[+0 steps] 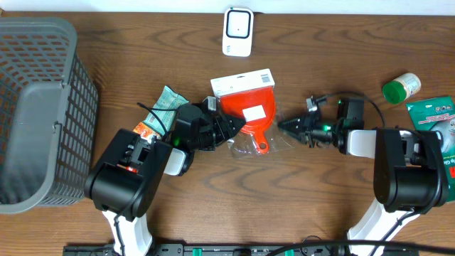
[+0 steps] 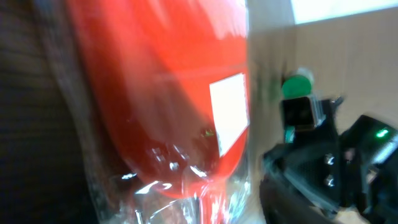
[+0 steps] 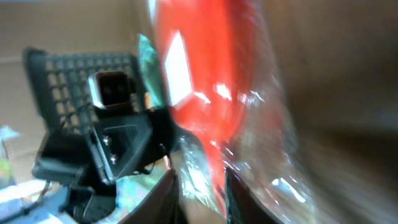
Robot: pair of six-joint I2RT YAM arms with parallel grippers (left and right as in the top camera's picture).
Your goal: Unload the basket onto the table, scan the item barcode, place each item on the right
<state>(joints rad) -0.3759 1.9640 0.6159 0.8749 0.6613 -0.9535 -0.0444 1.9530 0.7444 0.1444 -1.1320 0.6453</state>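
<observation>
The item is a red plastic scoop (image 1: 249,110) in a clear bag with a white header card (image 1: 242,84) and a white label (image 1: 252,114). It lies at the table's middle. My left gripper (image 1: 236,128) is at the item's left edge; the left wrist view shows my right gripper beside the red scoop (image 2: 161,93) and its label (image 2: 229,112) up close, and its jaws are hidden. My right gripper (image 1: 283,126) points at the bag's right side. In the right wrist view its fingers (image 3: 165,199) stand apart, with clear bag and the red handle (image 3: 214,155) between them. A white scanner (image 1: 237,31) sits at the back centre.
A grey mesh basket (image 1: 35,114) fills the left side. A teal packet (image 1: 167,103) lies by the left arm. A green-capped bottle (image 1: 400,87) and a green package (image 1: 434,117) lie at the far right.
</observation>
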